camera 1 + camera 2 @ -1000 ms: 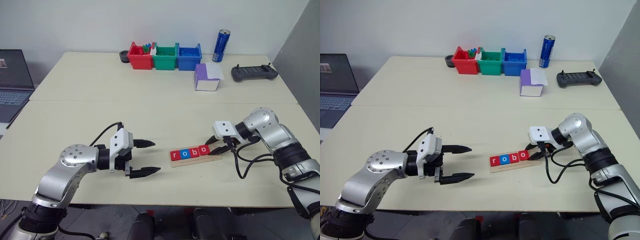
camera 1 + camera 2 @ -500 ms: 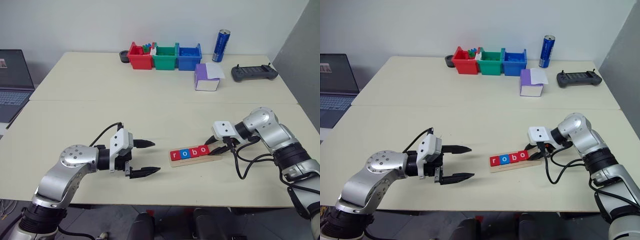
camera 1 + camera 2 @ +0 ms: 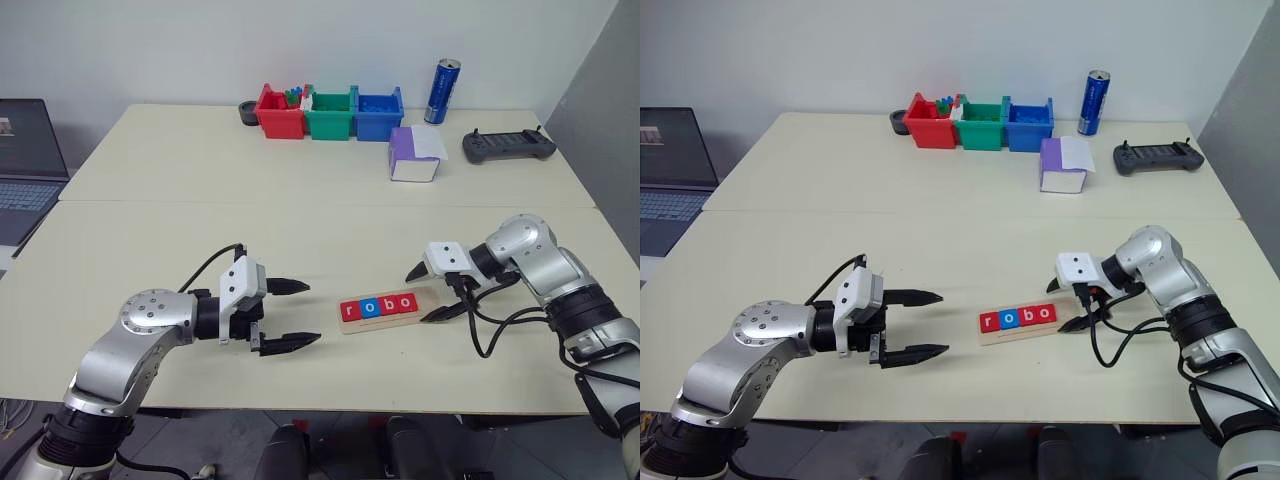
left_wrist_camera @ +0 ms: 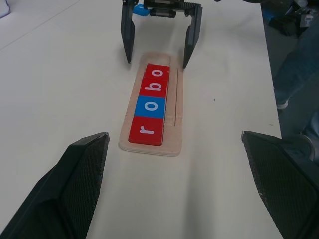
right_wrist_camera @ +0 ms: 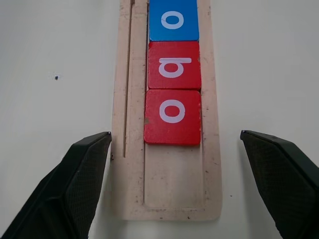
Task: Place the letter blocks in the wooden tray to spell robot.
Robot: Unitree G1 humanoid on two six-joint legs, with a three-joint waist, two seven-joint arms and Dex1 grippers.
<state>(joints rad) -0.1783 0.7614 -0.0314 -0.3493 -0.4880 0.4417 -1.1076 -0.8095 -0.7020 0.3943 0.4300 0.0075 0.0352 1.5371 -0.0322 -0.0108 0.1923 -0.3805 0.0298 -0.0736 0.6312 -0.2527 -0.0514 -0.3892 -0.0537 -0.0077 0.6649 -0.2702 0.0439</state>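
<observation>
- Wooden tray (image 5: 167,189), on counter (image 3: 300,230) between both tools: holds four letter blocks (image 5: 173,69), r-o-b-o.
- Tray's last slot: bare; "t" outstanding.
- Right tool (image 3: 428,293): spread, straddling the tray's bare end.
- Left tool (image 3: 290,315): spread, empty, beside the tray's "r" end.

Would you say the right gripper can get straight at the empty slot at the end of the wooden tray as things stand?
Probably yes: the right gripper hangs with jaws open astride that end of the wooden tray, and the bare slot past the last letter block has nothing over it.
</observation>
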